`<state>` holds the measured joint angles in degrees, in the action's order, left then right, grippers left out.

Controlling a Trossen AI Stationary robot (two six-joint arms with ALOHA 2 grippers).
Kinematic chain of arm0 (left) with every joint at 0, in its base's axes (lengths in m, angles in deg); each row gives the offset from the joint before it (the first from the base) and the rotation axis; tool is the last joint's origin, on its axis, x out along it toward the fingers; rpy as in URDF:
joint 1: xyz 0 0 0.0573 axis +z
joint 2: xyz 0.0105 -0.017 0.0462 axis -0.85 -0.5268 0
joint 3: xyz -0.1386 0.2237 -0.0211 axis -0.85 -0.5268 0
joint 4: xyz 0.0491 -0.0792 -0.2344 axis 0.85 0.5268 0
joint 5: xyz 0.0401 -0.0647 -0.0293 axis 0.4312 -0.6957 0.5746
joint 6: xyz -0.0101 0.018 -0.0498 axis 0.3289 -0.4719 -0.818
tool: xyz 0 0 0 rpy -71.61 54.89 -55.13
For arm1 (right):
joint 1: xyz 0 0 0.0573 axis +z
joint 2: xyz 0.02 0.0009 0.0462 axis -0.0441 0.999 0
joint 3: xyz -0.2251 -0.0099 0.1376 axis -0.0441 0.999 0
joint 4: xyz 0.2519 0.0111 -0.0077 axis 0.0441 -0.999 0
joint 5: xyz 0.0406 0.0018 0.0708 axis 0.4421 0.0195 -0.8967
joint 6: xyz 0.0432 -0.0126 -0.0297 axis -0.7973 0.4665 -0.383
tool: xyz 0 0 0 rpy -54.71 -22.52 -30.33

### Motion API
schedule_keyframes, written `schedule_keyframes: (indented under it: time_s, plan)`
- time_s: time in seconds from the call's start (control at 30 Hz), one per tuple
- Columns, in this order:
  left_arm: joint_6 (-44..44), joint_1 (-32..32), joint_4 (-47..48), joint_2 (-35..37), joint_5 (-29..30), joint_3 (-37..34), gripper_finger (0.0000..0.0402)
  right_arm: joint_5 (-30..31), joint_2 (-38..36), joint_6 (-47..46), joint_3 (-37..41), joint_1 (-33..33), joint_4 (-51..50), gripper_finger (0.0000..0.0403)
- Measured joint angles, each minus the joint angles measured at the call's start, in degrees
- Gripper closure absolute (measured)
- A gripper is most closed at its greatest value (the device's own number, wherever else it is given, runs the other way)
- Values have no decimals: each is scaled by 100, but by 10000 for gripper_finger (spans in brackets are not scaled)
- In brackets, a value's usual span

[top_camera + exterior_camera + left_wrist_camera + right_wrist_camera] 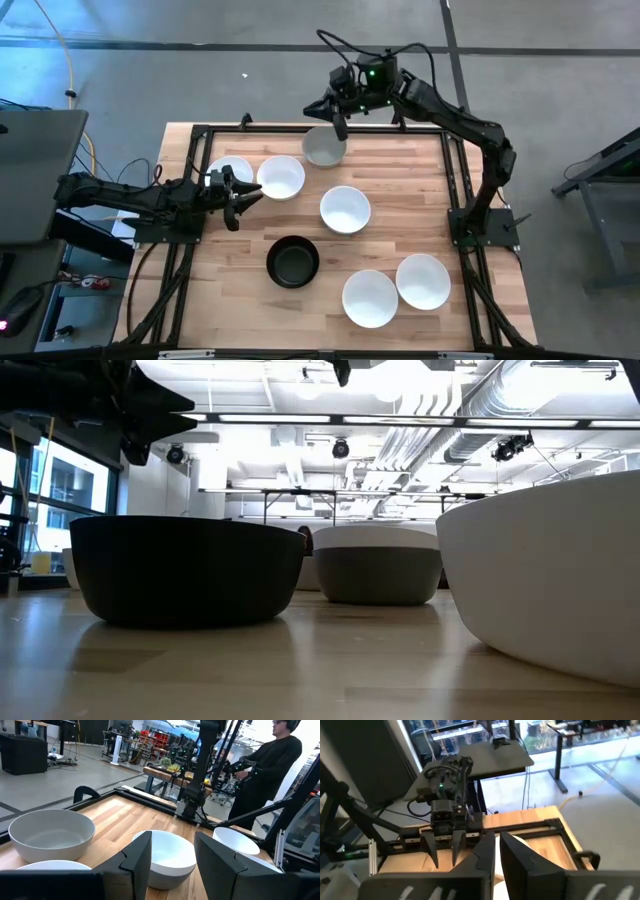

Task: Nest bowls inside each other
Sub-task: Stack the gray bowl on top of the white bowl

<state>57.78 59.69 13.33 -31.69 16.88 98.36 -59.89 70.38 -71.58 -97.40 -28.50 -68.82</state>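
At the table's far edge my right gripper [335, 122] hangs clenched and empty over the light grey bowl [324, 147]; my left gripper [245, 198] stands parted, holding nothing, between two white bowls [281, 177].

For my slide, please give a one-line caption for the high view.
Left gripper open beside a white bowl; right gripper above the light grey bowl.

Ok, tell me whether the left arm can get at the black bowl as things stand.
Probably yes. The left gripper hangs open near the table's left edge, and only bare wood lies between it and the black bowl; the nearby white bowl sits off that path.
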Motion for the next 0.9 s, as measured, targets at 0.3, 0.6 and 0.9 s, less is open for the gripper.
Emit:
schedule_keyframes:
  time_s: [0.3, 0.6, 0.9]
  plan:
    - [-2, -2, 98, 0, 166, 0, 265, 1155, -4, 47, 65, -429, -1860, 384]
    - [2, -2, 214, 1, 611, 0, 265, 2376, 4, -902, 280, -1031, -3336, 384]
    - [4, -2, 224, 1, 617, 0, 265, 2372, 4, -759, 280, -1107, -3348, 384]
